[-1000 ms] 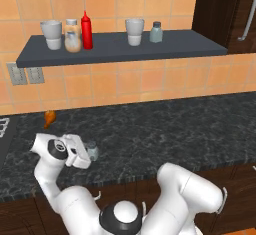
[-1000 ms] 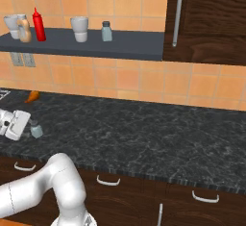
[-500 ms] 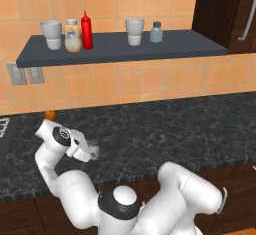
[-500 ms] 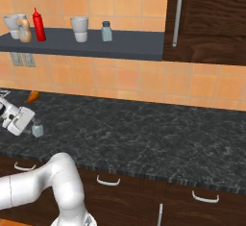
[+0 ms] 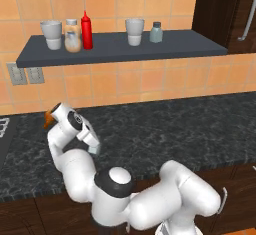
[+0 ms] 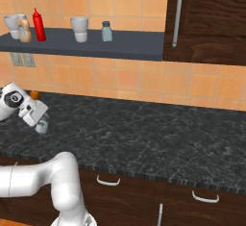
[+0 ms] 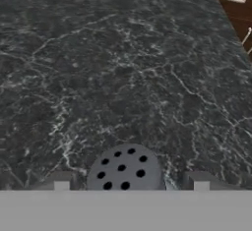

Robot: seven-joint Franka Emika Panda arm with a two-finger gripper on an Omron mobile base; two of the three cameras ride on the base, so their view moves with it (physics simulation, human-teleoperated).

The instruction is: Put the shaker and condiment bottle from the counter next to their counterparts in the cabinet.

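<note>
On the cabinet [image 5: 165,45], left to right, stand a cup [image 5: 51,34], the jar [image 5: 73,35], the bottle [image 5: 87,30], a second cup [image 5: 134,31] and a shaker [image 5: 156,32]. Below the cabinet's left end, over the counter [image 5: 170,129], the gripper [image 6: 40,122] is clamped on the other shaker [image 7: 125,169], a finger [image 7: 61,181] at each side of its holed cap.

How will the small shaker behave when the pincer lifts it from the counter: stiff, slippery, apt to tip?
The shaker looks rigid and small, so probably light. Its smooth translucent body may slip between the pincer tips. Its perforated cap could spill if tilted.
</note>
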